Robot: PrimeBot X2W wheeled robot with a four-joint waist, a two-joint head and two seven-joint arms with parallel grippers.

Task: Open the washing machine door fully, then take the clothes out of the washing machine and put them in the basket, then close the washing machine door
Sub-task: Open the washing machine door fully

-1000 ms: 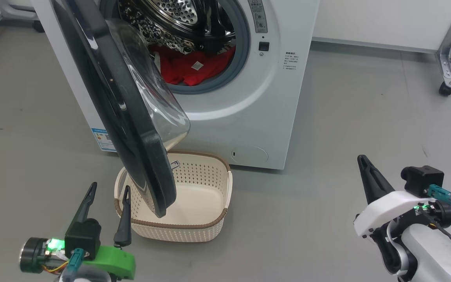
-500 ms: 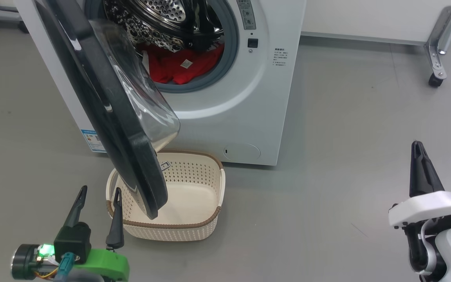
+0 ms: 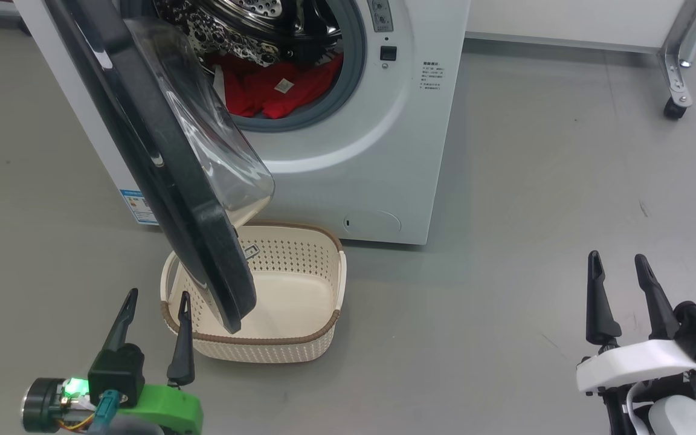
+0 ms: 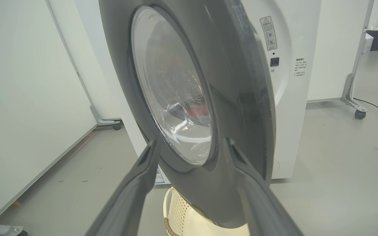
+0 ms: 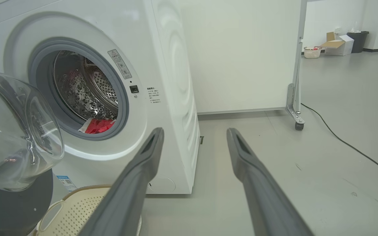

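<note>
The white washing machine (image 3: 372, 151) stands ahead with its door (image 3: 161, 157) swung partly out, black rim edge-on and glass bowl (image 5: 15, 131) bulging toward the drum. Red clothes (image 3: 269, 90) with a small white tag lie in the drum's mouth, also the clothes (image 5: 97, 125) in the right wrist view. The cream basket (image 3: 318, 266) sits on the floor under the door's lower edge. My left gripper (image 3: 156, 296) is open, low at the left, close in front of the door (image 4: 235, 98). Open too, my right gripper (image 3: 617, 260) hovers over bare floor at the lower right, far from the machine (image 5: 172, 82).
Grey floor (image 3: 535, 199) lies open to the machine's right. A wheeled metal frame leg (image 3: 677, 78) stands at the far right with a black cable (image 5: 346, 144) trailing over the floor. White wall panels (image 4: 21, 98) flank the machine. Boxes and a small basket (image 5: 312, 52) sit far off.
My right gripper has gone from shut to open and moved a little, staying about level. The head camera has shifted, so the machine sits a little higher and further left.
</note>
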